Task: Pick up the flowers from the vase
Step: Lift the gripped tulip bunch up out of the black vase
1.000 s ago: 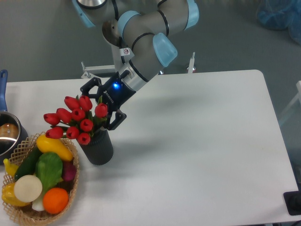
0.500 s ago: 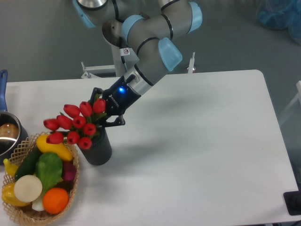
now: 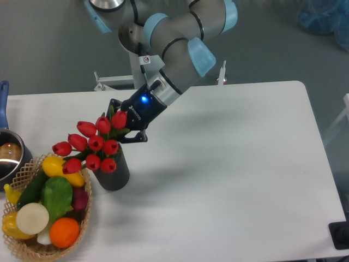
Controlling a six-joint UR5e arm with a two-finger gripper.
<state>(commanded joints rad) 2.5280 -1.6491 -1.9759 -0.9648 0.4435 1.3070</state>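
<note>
"ROBOTIQ" is legible on the gripper; a small red-and-white sticker (image 3: 145, 59) marks the arm; the jaws (image 3: 124, 126) are clenched on the flowers (image 3: 92, 146), which lean left over the vase (image 3: 113, 173); the wicker basket (image 3: 82, 218) crowds the counter's (image 3: 234, 174) left edge; its right half offers open room.

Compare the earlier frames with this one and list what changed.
The gripper closed in on the flowers from open fingers a second ago; the bunch has tipped and shifted, heads a little further right. It is now clamped. The vase, basket and pot stayed put.
</note>
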